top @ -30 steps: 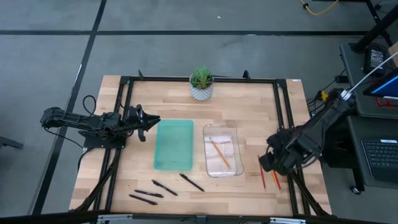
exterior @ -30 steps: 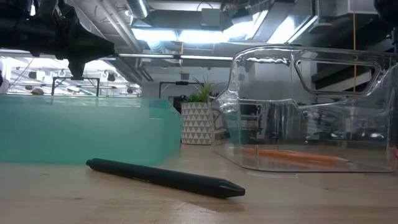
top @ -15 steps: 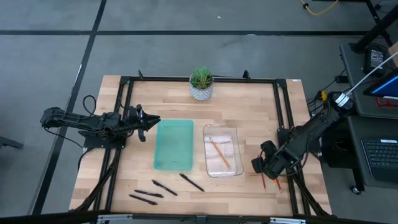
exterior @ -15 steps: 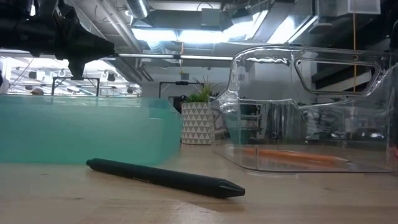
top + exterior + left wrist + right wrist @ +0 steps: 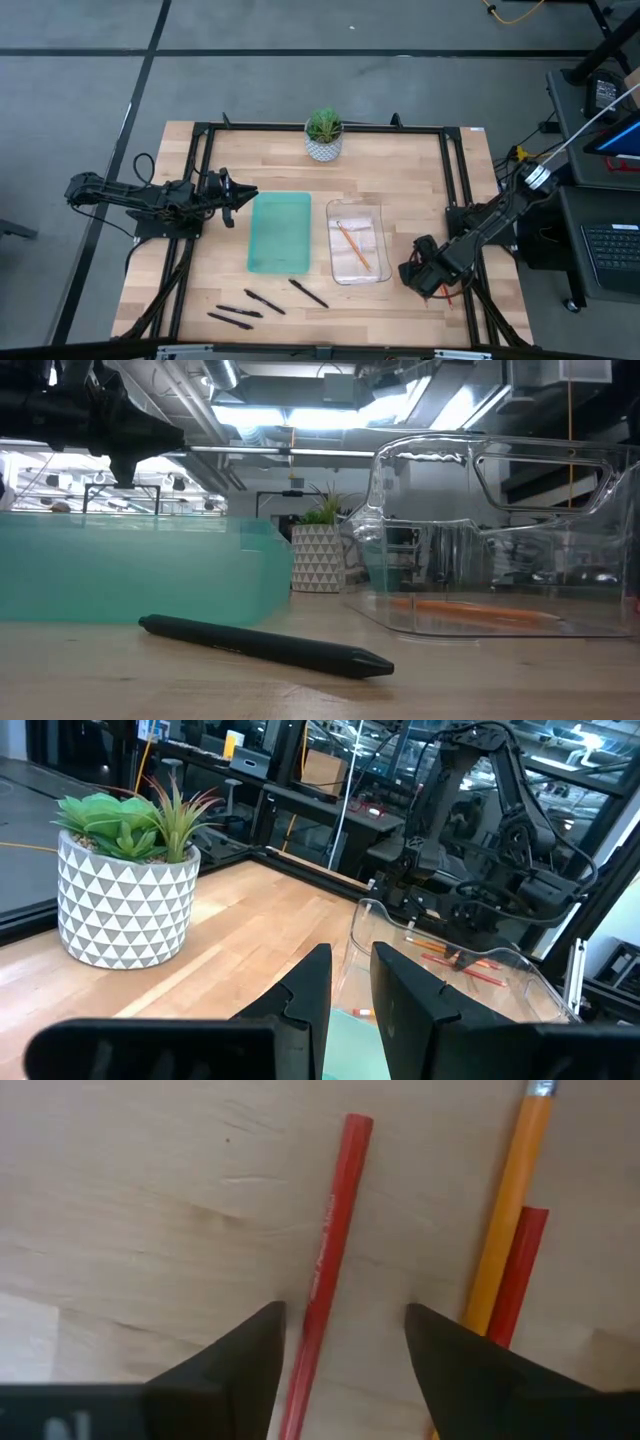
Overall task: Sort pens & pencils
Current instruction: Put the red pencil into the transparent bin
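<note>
Four black pens [image 5: 265, 302] lie on the wood near the table's front edge; one shows close up in the low view [image 5: 265, 645]. One orange pencil [image 5: 352, 245] lies in the clear bin [image 5: 378, 215]. My right gripper [image 5: 345, 1312] points down, open, right of that bin. Its fingers stand on either side of a red pencil [image 5: 325, 1250] without touching it. An orange pencil [image 5: 510, 1210] and a second red one [image 5: 512, 1280] lie beside it. My left gripper [image 5: 350, 985] hovers level beside the teal tray [image 5: 280, 232], its fingers a narrow gap apart, with nothing between them.
A potted plant [image 5: 323, 135] stands at the far edge, in the middle. A black frame rail [image 5: 460, 190] runs along the table's right side, close to my right arm. Bare wood lies between the pens and the two containers.
My right gripper has come down toward the table and shifted toward the near edge and the clear bin, ending low over the pencils right of it.
</note>
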